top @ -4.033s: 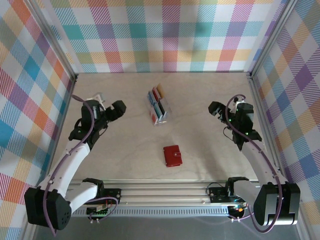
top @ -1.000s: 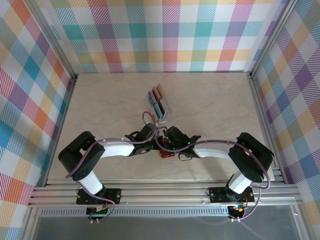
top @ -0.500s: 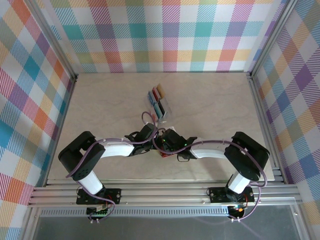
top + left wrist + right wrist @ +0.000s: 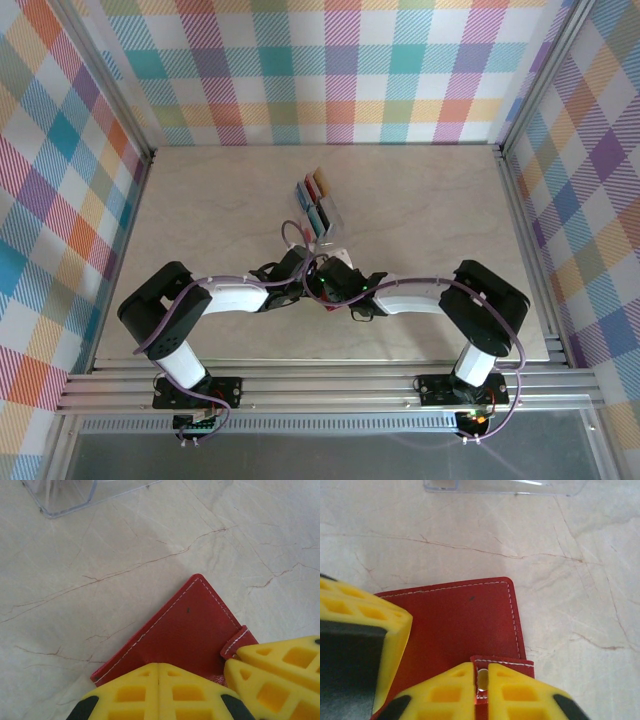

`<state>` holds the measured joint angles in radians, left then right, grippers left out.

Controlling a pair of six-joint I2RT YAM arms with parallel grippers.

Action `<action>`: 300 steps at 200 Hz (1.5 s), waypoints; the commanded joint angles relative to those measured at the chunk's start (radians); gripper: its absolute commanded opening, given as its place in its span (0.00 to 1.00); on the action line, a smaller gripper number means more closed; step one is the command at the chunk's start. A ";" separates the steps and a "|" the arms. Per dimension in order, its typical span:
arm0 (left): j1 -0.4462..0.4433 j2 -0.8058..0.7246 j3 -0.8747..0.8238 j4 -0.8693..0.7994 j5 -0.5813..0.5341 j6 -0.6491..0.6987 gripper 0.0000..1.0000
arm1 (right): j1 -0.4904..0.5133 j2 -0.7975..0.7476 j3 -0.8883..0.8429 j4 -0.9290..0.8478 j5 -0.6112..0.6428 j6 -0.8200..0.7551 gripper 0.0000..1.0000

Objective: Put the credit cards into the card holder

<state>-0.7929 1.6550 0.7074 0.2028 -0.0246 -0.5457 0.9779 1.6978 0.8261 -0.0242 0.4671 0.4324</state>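
card holder [image 4: 460, 625] closed, flat on the table [image 4: 570, 580], mid-frame in top view, just below the clear rack [image 4: 334, 218] of credit cards [image 4: 317, 213] | my right claw [image 4: 482, 680] clamped on its snap tab [image 4: 502, 663] | my left claw [image 4: 158, 682] fingers together at holder's lower edge

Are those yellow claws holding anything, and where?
The right gripper pinches the red card holder by its snap tab; the left gripper, shut, grips nothing.

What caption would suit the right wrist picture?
Right tool pinches the snap tab of the red card holder on a marbled table.
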 commanded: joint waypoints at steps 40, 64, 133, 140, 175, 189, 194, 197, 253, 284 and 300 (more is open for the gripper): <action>-0.003 0.062 -0.011 -0.071 -0.077 0.028 0.02 | 0.008 -0.073 -0.047 -0.093 -0.066 0.000 0.00; -0.005 0.085 -0.007 -0.082 -0.113 0.034 0.00 | 0.007 -0.111 -0.050 -0.104 -0.065 0.003 0.00; -0.004 0.075 -0.035 -0.059 -0.092 0.063 0.00 | -0.082 -0.158 -0.087 -0.138 0.006 0.067 0.01; -0.004 0.073 -0.033 -0.059 -0.083 0.067 0.00 | -0.100 -0.166 -0.107 -0.125 0.007 0.081 0.04; -0.004 0.068 -0.035 -0.036 -0.030 0.080 0.00 | -0.155 -0.175 -0.161 -0.084 0.037 0.128 0.40; -0.003 0.068 -0.035 -0.032 -0.021 0.083 0.00 | -0.156 -0.177 -0.154 -0.095 0.064 0.140 0.46; -0.004 0.068 -0.034 -0.032 -0.019 0.083 0.00 | -0.155 -0.185 -0.151 -0.104 0.070 0.143 0.46; -0.003 0.069 -0.034 -0.033 -0.018 0.083 0.00 | -0.152 -0.191 -0.151 -0.105 0.074 0.143 0.47; -0.004 0.046 -0.046 -0.034 -0.013 0.090 0.00 | -0.016 -0.352 -0.107 -0.111 -0.057 0.061 0.14; -0.004 0.040 -0.054 -0.028 -0.009 0.086 0.00 | -0.021 -0.277 -0.064 -0.032 -0.272 0.048 0.06; -0.004 0.040 -0.056 -0.025 -0.006 0.085 0.00 | -0.032 -0.213 -0.044 -0.006 -0.306 0.059 0.05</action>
<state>-0.8017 1.6783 0.6941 0.2665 -0.0608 -0.4767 0.9600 1.4033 0.7444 -0.0853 0.3080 0.5003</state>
